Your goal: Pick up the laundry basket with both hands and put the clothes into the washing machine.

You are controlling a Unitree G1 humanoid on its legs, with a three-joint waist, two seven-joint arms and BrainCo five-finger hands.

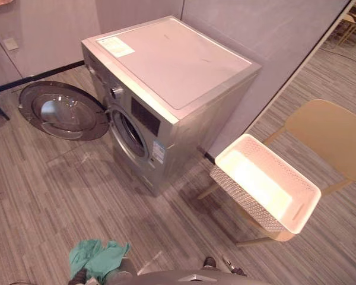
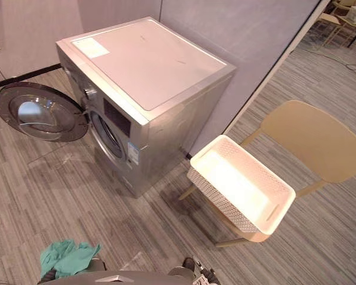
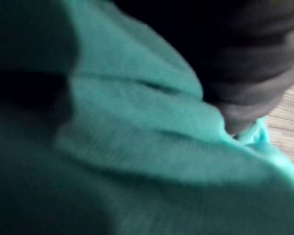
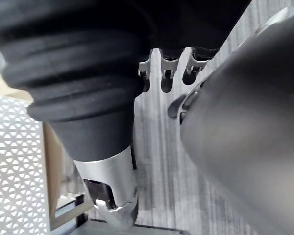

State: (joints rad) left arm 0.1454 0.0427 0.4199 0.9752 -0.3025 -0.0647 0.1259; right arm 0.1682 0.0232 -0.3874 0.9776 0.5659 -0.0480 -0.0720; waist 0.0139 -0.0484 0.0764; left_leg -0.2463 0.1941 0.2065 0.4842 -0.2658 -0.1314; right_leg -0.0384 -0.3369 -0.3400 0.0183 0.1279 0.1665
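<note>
The white perforated laundry basket (image 1: 237, 193) sits empty on a tan chair (image 1: 332, 136) to the right of the silver washing machine (image 1: 166, 65). The machine's round door (image 1: 62, 111) is swung wide to the left, and the drum opening (image 1: 130, 133) is dark. A teal cloth (image 1: 98, 255) is bunched low at the near left, draped over my left hand (image 3: 250, 73); it lies against the dark ribbed cover. My right hand (image 4: 161, 73) hangs low at the near right with relaxed fingers, holding nothing, and the basket's wall (image 4: 14, 161) is beside it.
Grey wall panels stand behind the machine. Striped grey flooring lies between me and the machine. More chairs (image 1: 353, 24) stand at the far right corner.
</note>
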